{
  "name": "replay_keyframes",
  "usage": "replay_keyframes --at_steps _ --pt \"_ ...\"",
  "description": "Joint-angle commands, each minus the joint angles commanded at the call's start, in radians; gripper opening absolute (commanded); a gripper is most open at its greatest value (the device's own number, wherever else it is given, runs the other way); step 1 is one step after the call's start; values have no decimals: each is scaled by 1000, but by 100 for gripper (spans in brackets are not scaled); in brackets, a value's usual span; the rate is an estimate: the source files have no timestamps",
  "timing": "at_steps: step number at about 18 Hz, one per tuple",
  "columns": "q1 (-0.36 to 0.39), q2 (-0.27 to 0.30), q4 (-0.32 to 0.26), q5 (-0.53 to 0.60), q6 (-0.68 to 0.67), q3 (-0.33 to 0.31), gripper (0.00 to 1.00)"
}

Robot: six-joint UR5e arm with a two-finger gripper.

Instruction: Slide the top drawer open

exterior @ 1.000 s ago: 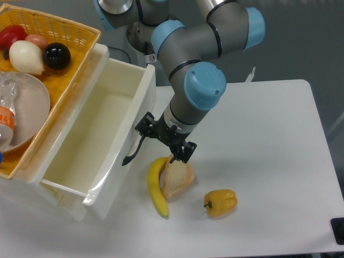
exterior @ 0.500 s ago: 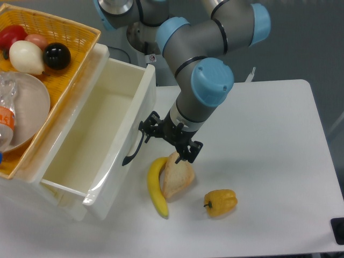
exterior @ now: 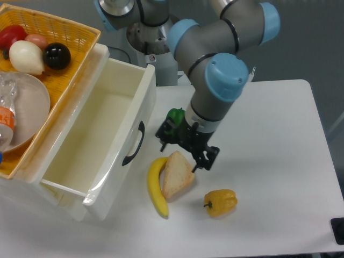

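From my station I see the top drawer [exterior: 102,142] pulled well out of the small white cabinet [exterior: 54,201], its white interior open to the camera and nothing visible inside. Its curved black handle [exterior: 133,144] sits on the front panel, facing the table's middle.

The gripper [exterior: 185,149] hangs to the right of that handle, clear of it, with a strip of bare table between the drawer front and the nearest finger. I see no contact with the drawer. The fingers point down and toward the camera, high above the slice of bread [exterior: 176,174]; I read them as spread apart with nothing between them, though the dark parts overlap and the gap is hard to judge. A small green object [exterior: 174,116] shows just behind the wrist, partly hidden by the arm [exterior: 215,80].

On the table [exterior: 269,161], a banana [exterior: 156,187] lies beside the bread, touching its left edge, both near the drawer's front corner. A yellow bell pepper [exterior: 220,202] sits apart to the right of them.

On top of the cabinet, a yellow wicker basket [exterior: 75,51] holds a plate [exterior: 29,107], a clear bottle [exterior: 5,115], a black ball [exterior: 56,56], a pale onion-like thing [exterior: 26,57] and a red item [exterior: 12,36].
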Motion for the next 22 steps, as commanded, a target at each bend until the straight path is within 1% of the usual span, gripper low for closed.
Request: replay_keyframes --at_steps 1,2,4,8,13,16,18,22 --pt "14 -3 0 26 29 -2 100" --pt "21 -8 2 76 72 -2 100" --pt "28 -12 -3 162 196 -2 100" --pt "45 -51 -2 218 330 0 100" --pt "95 -80 26 222 552 9 100" --pt "98 -90 35 262 559 11 100" --pt "98 -97 66 287 551 6 100" --pt "112 -98 69 331 549 0 100"
